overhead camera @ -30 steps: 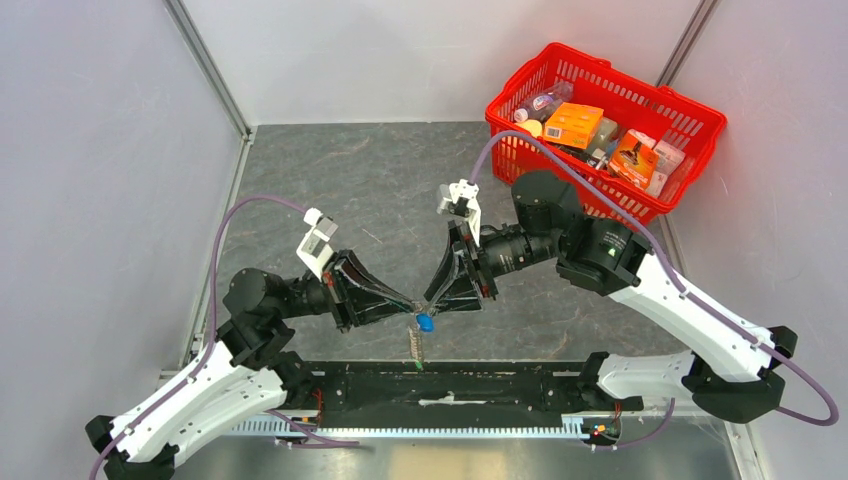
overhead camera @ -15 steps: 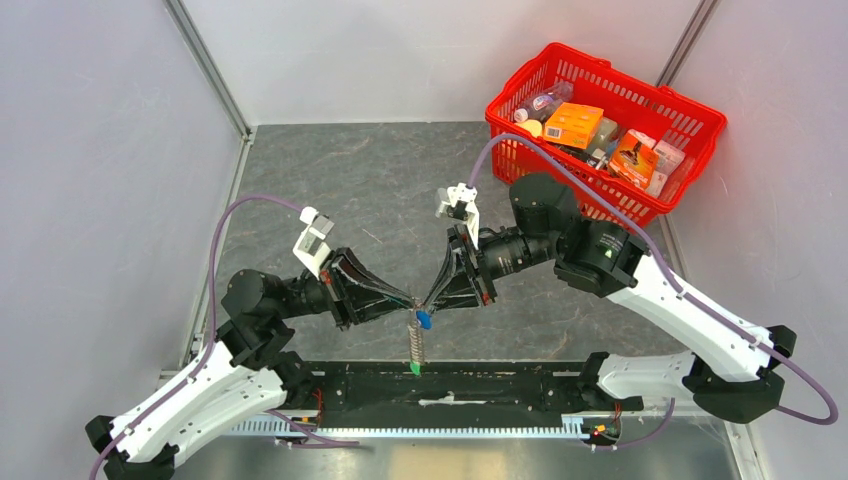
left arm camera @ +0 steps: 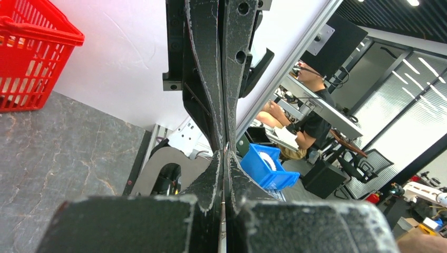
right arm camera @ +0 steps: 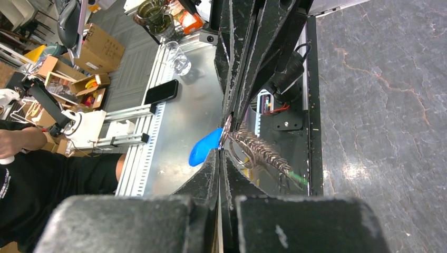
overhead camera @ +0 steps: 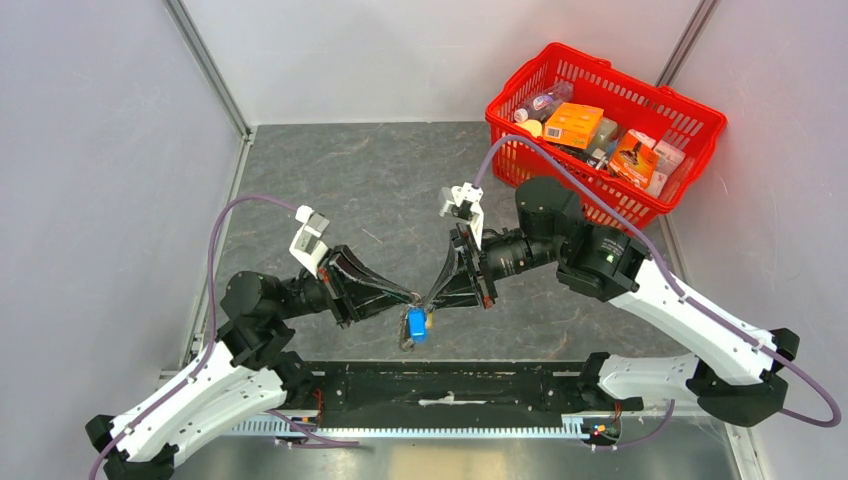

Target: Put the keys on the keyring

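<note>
My two grippers meet tip to tip above the table's near middle. The left gripper (overhead camera: 417,299) is shut; in the left wrist view (left arm camera: 226,154) a thin metal piece shows between its fingers. The right gripper (overhead camera: 431,298) is shut too, and in the right wrist view (right arm camera: 221,148) the blue-headed key (right arm camera: 205,147) sticks out at its fingertips. The keyring's metal ring and braided strap (right arm camera: 261,153) with a green tag (right arm camera: 299,181) hang beside them. From above, the blue key (overhead camera: 416,326) and the strap (overhead camera: 407,340) dangle just below the tips. Other keys are not visible.
A red basket (overhead camera: 640,83) full of packages stands at the back right, behind the right arm; it also shows in the left wrist view (left arm camera: 42,29). A black rail (overhead camera: 500,385) runs along the near edge under the grippers. Grey walls close in both sides.
The strap, which hung straight down towards the rail, has swung up and bunched under the tips. The blue key head has turned and shows larger. The left gripper stayed shut; the right one has closed.
</note>
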You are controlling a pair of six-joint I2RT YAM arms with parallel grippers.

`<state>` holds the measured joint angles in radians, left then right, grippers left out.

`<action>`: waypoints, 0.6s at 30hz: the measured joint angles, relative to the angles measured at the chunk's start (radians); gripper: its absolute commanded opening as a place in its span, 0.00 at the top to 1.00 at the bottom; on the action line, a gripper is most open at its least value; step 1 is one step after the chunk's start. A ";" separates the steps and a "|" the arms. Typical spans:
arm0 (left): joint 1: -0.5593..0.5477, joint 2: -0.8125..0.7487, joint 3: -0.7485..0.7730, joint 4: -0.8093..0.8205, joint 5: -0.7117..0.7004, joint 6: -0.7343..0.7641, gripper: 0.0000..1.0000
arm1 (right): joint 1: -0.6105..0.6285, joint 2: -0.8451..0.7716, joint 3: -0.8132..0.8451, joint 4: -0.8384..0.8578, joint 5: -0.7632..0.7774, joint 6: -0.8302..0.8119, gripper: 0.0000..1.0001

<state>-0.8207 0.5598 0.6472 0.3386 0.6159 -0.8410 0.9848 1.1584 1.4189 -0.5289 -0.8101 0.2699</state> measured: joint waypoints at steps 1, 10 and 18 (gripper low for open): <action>0.000 0.000 0.000 0.008 -0.007 0.000 0.98 | 0.000 -0.003 -0.008 0.012 0.000 0.005 1.00; -0.002 0.000 -0.033 0.088 -0.041 -0.019 0.98 | 0.000 -0.018 -0.049 0.085 0.006 0.050 1.00; -0.002 0.000 -0.055 0.169 -0.068 -0.046 0.98 | 0.000 -0.019 -0.069 0.157 0.007 0.090 1.00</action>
<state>-0.8223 0.5598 0.5919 0.5072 0.5480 -0.8871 0.9848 1.1397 1.3502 -0.3717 -0.8032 0.3595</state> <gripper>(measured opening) 0.028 0.007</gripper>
